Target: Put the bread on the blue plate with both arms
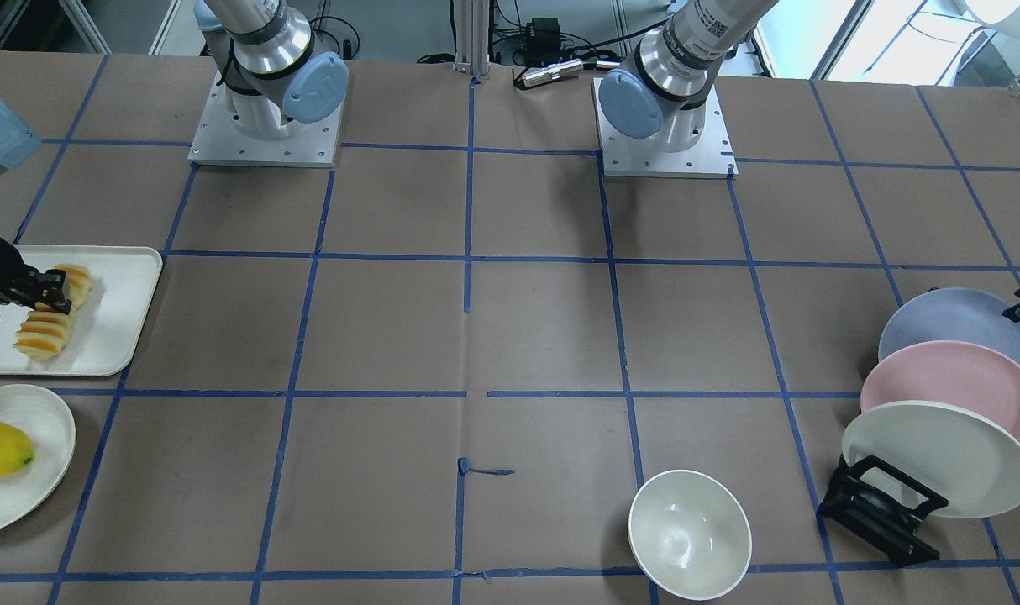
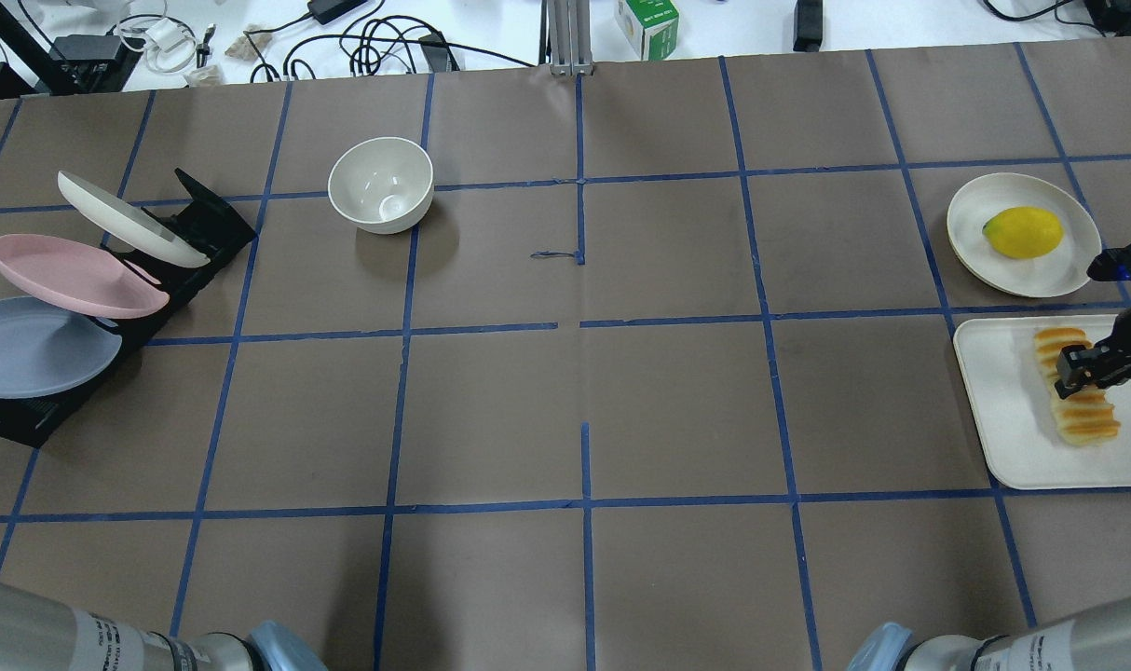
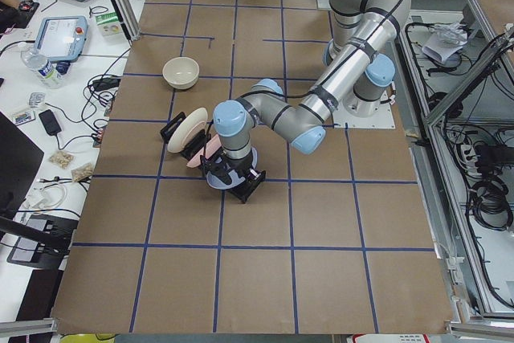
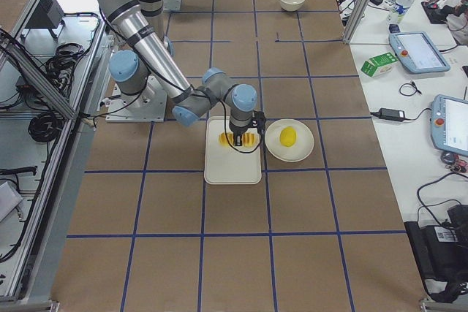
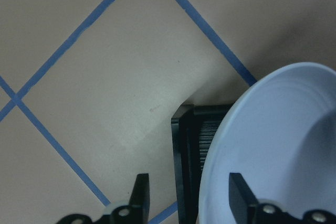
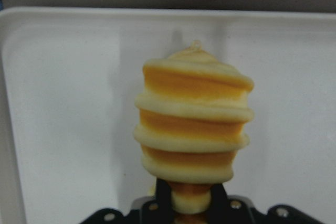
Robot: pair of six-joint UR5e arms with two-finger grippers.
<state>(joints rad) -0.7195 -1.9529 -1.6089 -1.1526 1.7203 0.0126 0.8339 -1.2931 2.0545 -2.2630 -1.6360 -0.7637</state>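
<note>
The bread [image 1: 44, 336] lies on a white tray [image 1: 115, 277] at the table's end on my right side. It also shows in the overhead view [image 2: 1083, 415] and the right wrist view [image 6: 194, 124]. My right gripper [image 1: 56, 290] is shut on the loaf's middle, fingers on either side [image 6: 190, 203]. The blue plate [image 1: 951, 323] stands tilted in a black rack [image 1: 884, 508] at the other end. My left gripper [image 5: 189, 198] is open, its fingers either side of the blue plate's rim [image 5: 273, 145].
A pink plate [image 1: 947, 386] and a cream-white plate [image 1: 938, 458] stand in the same rack beside the blue one. A white bowl [image 1: 689, 533] sits on the table. A lemon [image 1: 0, 448] lies on a cream plate [image 1: 48, 420] next to the tray.
</note>
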